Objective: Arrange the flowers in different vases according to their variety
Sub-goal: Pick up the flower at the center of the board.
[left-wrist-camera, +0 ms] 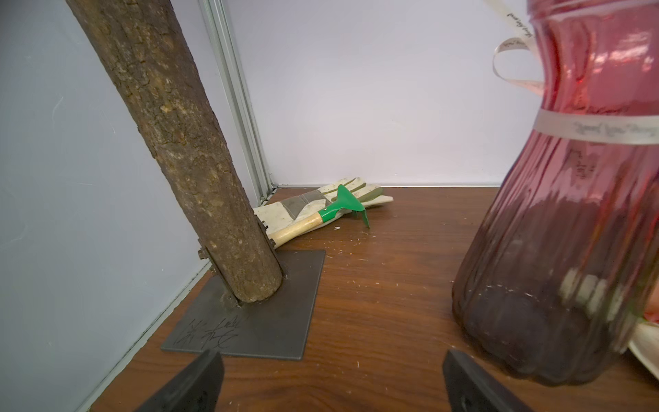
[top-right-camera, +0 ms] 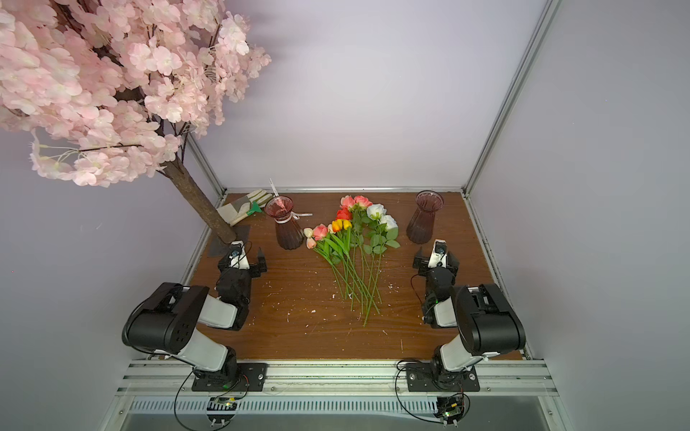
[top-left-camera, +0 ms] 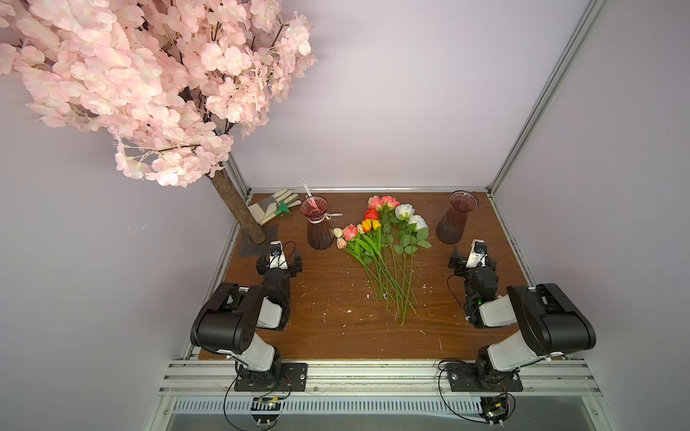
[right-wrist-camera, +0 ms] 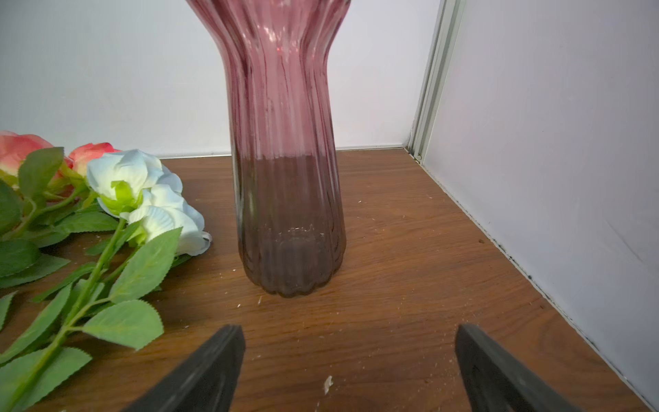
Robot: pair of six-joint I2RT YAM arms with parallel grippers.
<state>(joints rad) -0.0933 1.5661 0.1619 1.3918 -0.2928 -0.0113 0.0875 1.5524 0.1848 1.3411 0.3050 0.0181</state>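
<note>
In both top views, my left gripper (top-left-camera: 279,261) (top-right-camera: 242,261) sits low over the near left part of the brown table (top-left-camera: 336,328). My right gripper (top-left-camera: 473,259) (top-right-camera: 436,259) sits low on the near right. Both have their fingers spread wide and hold nothing.

The flowers (top-left-camera: 384,246) lie in one bunch in the middle of the table, with heads far and stems near. The little tulips (top-left-camera: 367,225) are on the left of the bunch. The big leafy roses (top-left-camera: 405,212) are on the right. The ribbon vase (top-left-camera: 319,231) stands up straight just left of the bunch. The plain vase (top-left-camera: 455,224) stands up straight to the right of it. A big pink tree (top-left-camera: 149,93) leans out of the far left corner, with a glove (top-left-camera: 274,209) beside its trunk.

In my left wrist view, my two black fingers (left-wrist-camera: 192,385) are apart, with only bare table between them. The ribbon vase is close in front, a little to one side. The tree trunk (left-wrist-camera: 185,149) stands on a grey plate (left-wrist-camera: 278,321). Behind it a small green rake (left-wrist-camera: 342,205) lies on the glove.

In my right wrist view, my fingers are apart too. The plain vase stands right ahead of them, not touching. The white roses (right-wrist-camera: 149,199) lie close beside its foot.
</note>
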